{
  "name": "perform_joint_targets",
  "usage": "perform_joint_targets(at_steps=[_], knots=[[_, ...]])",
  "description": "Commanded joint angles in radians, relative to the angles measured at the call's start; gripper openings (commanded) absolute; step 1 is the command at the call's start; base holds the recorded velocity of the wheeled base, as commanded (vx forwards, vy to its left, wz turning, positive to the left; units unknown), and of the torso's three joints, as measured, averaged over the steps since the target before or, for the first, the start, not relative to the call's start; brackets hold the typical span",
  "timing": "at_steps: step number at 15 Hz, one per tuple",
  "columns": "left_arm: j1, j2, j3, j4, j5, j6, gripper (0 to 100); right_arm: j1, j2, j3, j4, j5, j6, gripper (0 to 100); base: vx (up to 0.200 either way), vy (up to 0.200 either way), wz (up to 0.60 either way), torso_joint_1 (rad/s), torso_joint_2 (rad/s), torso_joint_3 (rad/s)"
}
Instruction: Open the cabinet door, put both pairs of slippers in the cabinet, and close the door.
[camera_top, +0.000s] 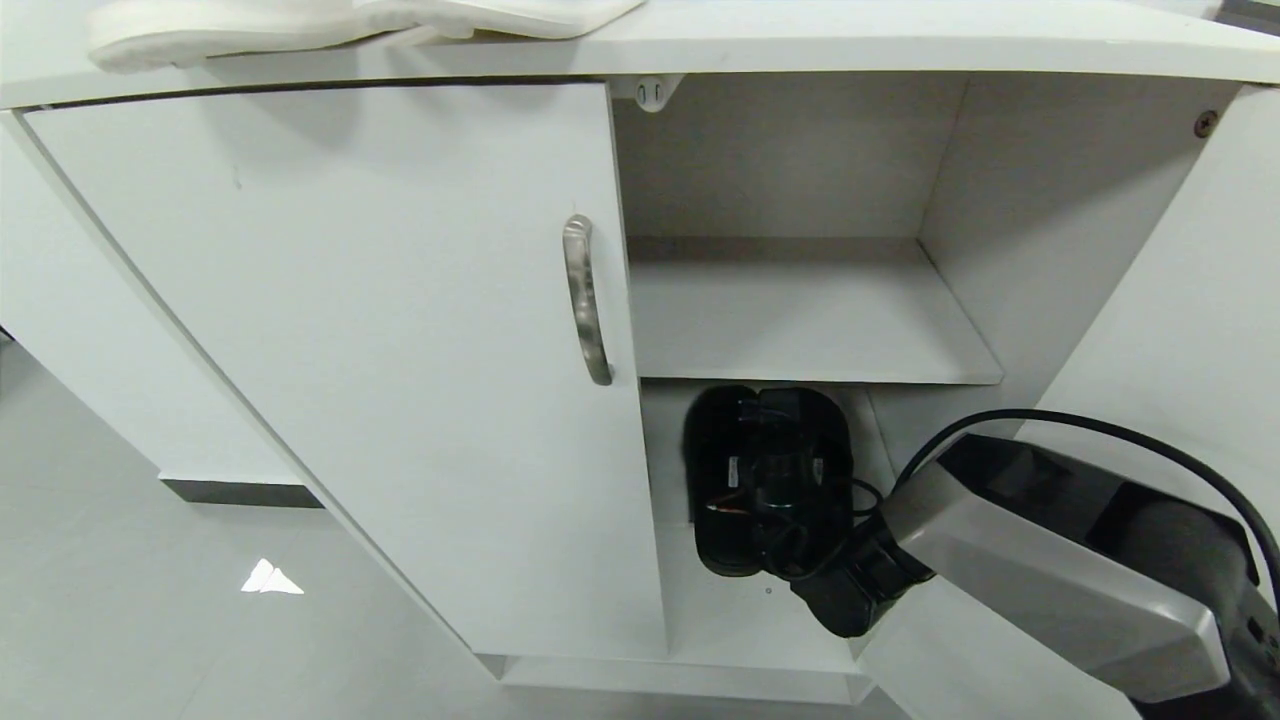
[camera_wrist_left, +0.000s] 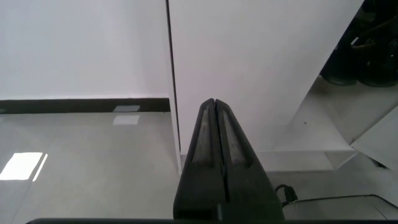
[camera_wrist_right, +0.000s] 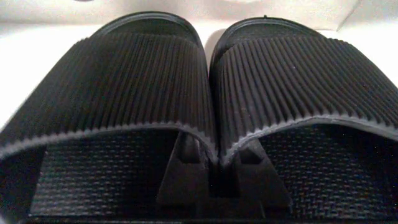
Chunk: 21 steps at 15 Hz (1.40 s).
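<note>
A pair of black ribbed slippers (camera_top: 765, 470) lies side by side on the cabinet's bottom floor (camera_top: 735, 620), under the middle shelf (camera_top: 800, 320). My right gripper (camera_top: 790, 540) reaches in through the open right half and is shut on the two inner edges of the slippers (camera_wrist_right: 143, 81), pinching them together between its fingers (camera_wrist_right: 180, 168). The right door (camera_top: 1180, 300) stands swung open. My left gripper (camera_wrist_left: 214, 124) is shut with nothing in it, low over the floor in front of the closed left door (camera_wrist_left: 249, 56). The slippers (camera_wrist_left: 367, 56) show at that view's edge.
The left door (camera_top: 350, 330) is closed, with a metal handle (camera_top: 587, 300) on its right edge. The middle shelf is bare. A white cloth (camera_top: 350, 25) lies on the cabinet top. A small white patch of light lies on the grey floor to the left.
</note>
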Motion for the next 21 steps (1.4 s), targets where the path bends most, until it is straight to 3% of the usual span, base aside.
perform_joint_targets(at_steps=[1, 5, 6, 9, 16, 18, 21], knots=[[0.0, 0.002, 0.0, 0.0, 0.001, -0.001, 0, -0.011, 0.014, -0.03, 0.018, 0.002, -0.001, 0, 0.0, 0.0, 0.0, 0.0, 0.0, 0.0], [0.0, 0.002, 0.0, 0.0, 0.001, -0.001, 0, -0.014, 0.028, -0.061, 0.044, 0.009, -0.001, 0, 0.0, 0.0, 0.0, 0.0, 0.0, 0.0], [0.0, 0.002, 0.0, 0.0, 0.001, -0.001, 0, -0.014, 0.028, -0.061, 0.046, 0.012, -0.001, 100, 0.0, 0.0, 0.0, 0.0, 0.0, 0.0], [0.0, 0.002, 0.0, 0.0, 0.001, -0.001, 0, -0.011, 0.013, -0.033, 0.038, 0.012, 0.002, 100, 0.0, 0.0, 0.0, 0.0, 0.0, 0.0], [0.0, 0.002, 0.0, 0.0, 0.003, -0.003, 0, 0.068, -0.196, 0.292, -0.017, 0.054, 0.005, 100, 0.0, 0.0, 0.0, 0.0, 0.0, 0.0], [0.0, 0.002, 0.0, 0.0, 0.003, -0.007, 0, 0.099, -0.292, 0.436, -0.032, 0.133, 0.025, 100, 0.0, 0.0, 0.0, 0.0, 0.0, 0.0], [0.0, 0.002, 0.0, 0.0, 0.003, -0.006, 0, 0.134, -0.481, 0.645, -0.046, 0.344, 0.103, 100, -0.133, 0.0, 0.0, 0.003, 0.0, -0.002]])
